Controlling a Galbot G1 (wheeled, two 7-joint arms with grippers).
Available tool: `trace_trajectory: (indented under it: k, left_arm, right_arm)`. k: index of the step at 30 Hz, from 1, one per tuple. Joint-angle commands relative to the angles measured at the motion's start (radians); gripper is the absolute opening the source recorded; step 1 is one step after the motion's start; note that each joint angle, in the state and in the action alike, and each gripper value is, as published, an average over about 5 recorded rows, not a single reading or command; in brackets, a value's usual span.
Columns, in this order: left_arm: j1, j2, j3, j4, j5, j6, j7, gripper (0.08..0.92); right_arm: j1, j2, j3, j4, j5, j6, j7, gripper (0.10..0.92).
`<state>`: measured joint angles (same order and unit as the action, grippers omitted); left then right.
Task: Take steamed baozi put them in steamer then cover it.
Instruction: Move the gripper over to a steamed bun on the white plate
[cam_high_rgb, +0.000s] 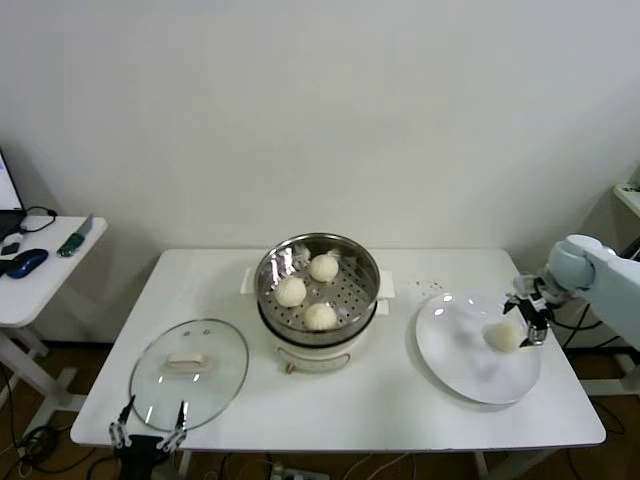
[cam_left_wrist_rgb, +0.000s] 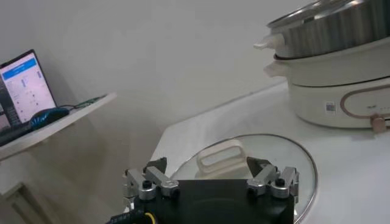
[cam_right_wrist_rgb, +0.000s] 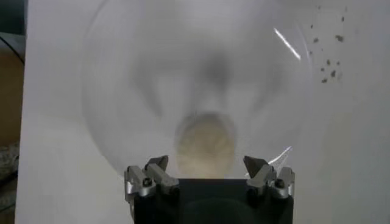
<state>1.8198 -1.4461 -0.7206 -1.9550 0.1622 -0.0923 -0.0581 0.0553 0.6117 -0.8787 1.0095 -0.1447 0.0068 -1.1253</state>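
Head view: three steamed baozi (cam_high_rgb: 307, 292), smooth, round and cream-white, sit in a triangle on the perforated floor of the steamer (cam_high_rgb: 365, 270), a shiny steel basket on a white pot base at the centre of the white table (cam_high_rgb: 400, 400). A fourth bun (cam_high_rgb: 502, 337) lies on the white plate (cam_high_rgb: 470, 370) at right of the frame, its right side partly hidden by the right gripper (cam_high_rgb: 530, 322), whose dark fingers are spread on either side of it; whether they touch it cannot be made out. The cover (cam_high_rgb: 190, 372), clear glass with a metal rim and a white oblong handle, rests flat at lower left. The left gripper (cam_high_rgb: 148, 437) sits at the table's near edge just below the cover, fingers apart, its body cut off by the frame's bottom.

Left wrist view: the left gripper (cam_left_wrist_rgb: 211, 182) fills the lower centre, jaws wide and empty, the cover (cam_left_wrist_rgb: 292, 152) and its looped handle just beyond. The steamer (cam_left_wrist_rgb: 332, 27) stands at upper right, cut off by the frame edge, its contents hidden by the wall.

Right wrist view: the right gripper (cam_right_wrist_rgb: 209, 178) stands open at the bottom, the fourth bun (cam_right_wrist_rgb: 205, 141) between its fingers, soft-edged and matte on the glossy plate (cam_right_wrist_rgb: 122, 91). Dark specks dot the table (cam_right_wrist_rgb: 347, 152) at upper right
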Motion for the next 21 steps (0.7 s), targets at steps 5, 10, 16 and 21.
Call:
trace_trajectory:
  k: [5,10,16,21]
  left_arm:
    - [0.006,-0.002,-0.005,-0.001,0.005,0.000,0.000,0.823]
    - [0.005,-0.006,-0.003,0.001,0.007,0.001,0.000,0.823]
    - [0.006,-0.011,-0.001,0.004,0.015,-0.002,-0.001,0.823]
    - [0.005,-0.013,0.000,0.002,0.017,-0.001,-0.001,0.823]
  right_arm:
    - [-0.115,0.095,0.143,-0.137,-0.113,0.038,0.005,0.823]
    - [-0.108,0.144,0.148,-0.163,-0.124,0.039,0.007,0.823]
    - [-0.101,0.166,0.136,-0.185,-0.139,0.044,-0.001,0.823]
    - [-0.101,0.162,0.129,-0.188,-0.144,0.043,-0.015,0.823]
